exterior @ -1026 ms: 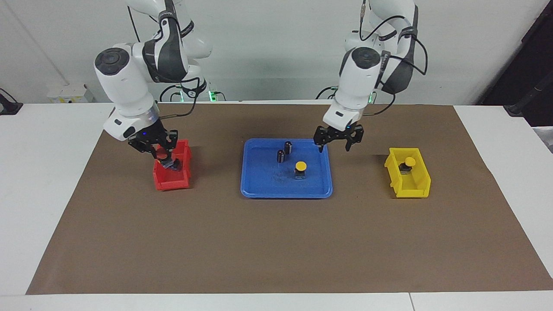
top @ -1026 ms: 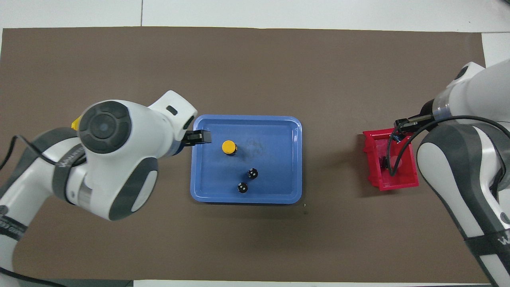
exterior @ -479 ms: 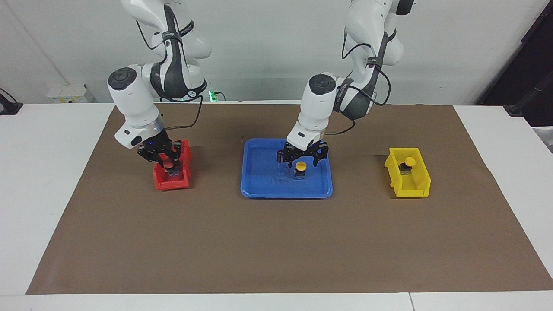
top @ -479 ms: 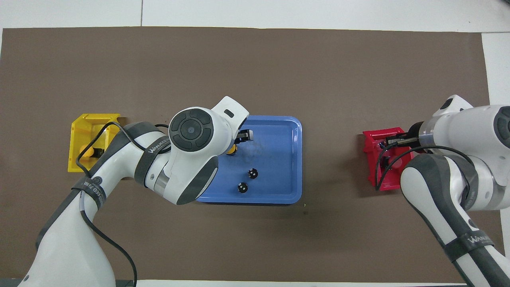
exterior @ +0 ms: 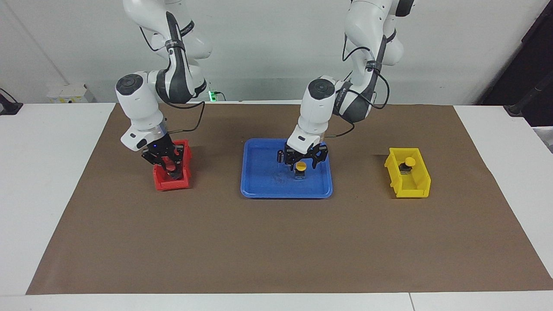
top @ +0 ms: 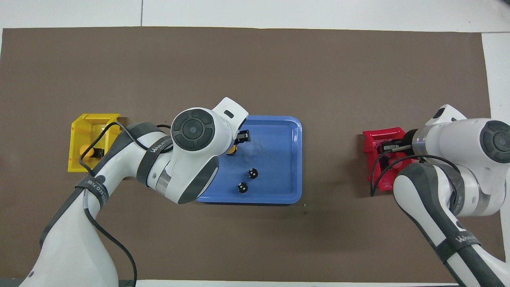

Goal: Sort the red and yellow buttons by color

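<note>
A smooth blue rectangular tray [exterior: 259,188] with rounded corners sits mid-table on a matte brown mat [exterior: 276,242]. On it stands 1 yellow button [exterior: 301,166], a flat round cap on a short black body. The left gripper [exterior: 301,160] is low over it, fingers [exterior: 284,157] spread either side of the cap, not closed on it. In the overhead view the arm's wrist covers most of that cap, leaving only a sliver. That view shows 2 dark cylinders [top: 247,180] on the tray, nearer the robots than the button; in the facing view the gripper hides them.

The other yellow button [exterior: 408,163] rests inside the yellow bin [exterior: 410,190] toward the left arm's end. The right gripper [exterior: 169,165] is down in the red bin [exterior: 166,183], letting go of a red button [exterior: 169,164]. Any second red button is hidden.
</note>
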You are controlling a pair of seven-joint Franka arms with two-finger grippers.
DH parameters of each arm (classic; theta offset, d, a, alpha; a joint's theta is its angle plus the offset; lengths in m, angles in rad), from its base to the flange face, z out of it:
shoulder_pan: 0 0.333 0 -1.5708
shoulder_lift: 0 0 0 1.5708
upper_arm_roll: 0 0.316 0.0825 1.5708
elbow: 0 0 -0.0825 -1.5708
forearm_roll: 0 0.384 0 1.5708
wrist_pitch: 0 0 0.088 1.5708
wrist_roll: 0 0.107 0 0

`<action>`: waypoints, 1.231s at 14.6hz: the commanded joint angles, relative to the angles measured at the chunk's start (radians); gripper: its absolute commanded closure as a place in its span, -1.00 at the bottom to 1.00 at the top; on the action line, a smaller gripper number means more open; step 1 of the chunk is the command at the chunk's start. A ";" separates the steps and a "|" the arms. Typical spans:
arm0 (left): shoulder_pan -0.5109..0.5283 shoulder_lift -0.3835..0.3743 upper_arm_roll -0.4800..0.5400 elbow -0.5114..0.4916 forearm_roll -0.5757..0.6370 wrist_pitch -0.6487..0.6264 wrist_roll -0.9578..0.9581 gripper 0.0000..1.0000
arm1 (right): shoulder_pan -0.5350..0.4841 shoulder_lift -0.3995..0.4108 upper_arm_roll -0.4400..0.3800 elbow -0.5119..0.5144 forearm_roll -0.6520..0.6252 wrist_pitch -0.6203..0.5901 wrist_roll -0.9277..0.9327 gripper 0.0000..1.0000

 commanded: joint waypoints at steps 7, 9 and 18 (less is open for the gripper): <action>-0.034 -0.002 0.014 -0.037 0.020 0.027 -0.056 0.97 | -0.047 -0.026 -0.010 0.385 0.012 -0.543 -0.041 -1.00; -0.027 -0.002 0.014 -0.032 0.020 0.024 -0.057 0.97 | -0.047 -0.052 -0.022 0.480 0.003 -0.678 -0.027 -1.00; 0.319 -0.095 0.028 0.146 -0.042 -0.318 0.366 0.97 | -0.125 -0.025 -0.021 0.705 -0.048 -0.888 -0.016 -1.00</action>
